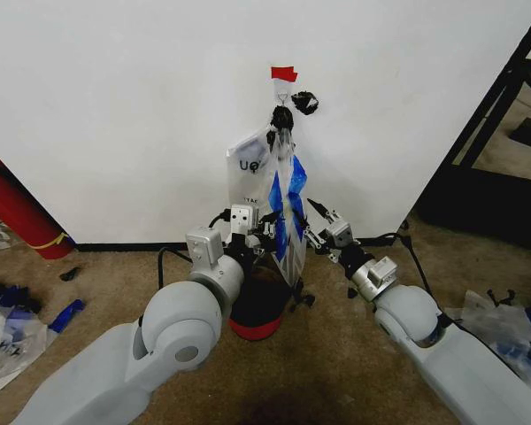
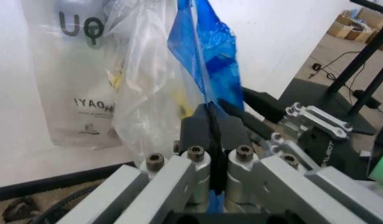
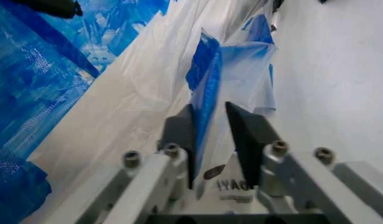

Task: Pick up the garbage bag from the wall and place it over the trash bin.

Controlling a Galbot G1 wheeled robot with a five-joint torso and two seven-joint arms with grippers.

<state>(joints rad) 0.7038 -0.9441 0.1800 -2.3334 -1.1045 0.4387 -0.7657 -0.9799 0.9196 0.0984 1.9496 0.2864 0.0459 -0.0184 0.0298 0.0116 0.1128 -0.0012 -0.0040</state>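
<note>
The garbage bag [image 1: 288,199], clear film with blue handles, hangs down the white wall [image 1: 142,115] from a small hook [image 1: 283,89] under a red tape patch [image 1: 283,73]. My left gripper [image 1: 267,232] is shut on the bag's blue handle [image 2: 207,56], the film pinched between its closed jaws [image 2: 210,116]. My right gripper [image 1: 311,232] is on the bag's other side. Its fingers [image 3: 178,133] stand apart with a blue strip [image 3: 204,79] lying between them. The trash bin [image 1: 257,312], black with a red bottom band, stands on the floor right below the bag.
A second clear printed bag [image 1: 248,173] hangs behind the first. Black knotted lumps [image 1: 305,103] sit by the hook. A big red cylinder [image 1: 13,212] leans at left. Loose bags lie on the carpet at left [image 1: 9,332] and right [image 1: 513,328]. A black rack [image 1: 500,106] stands at right.
</note>
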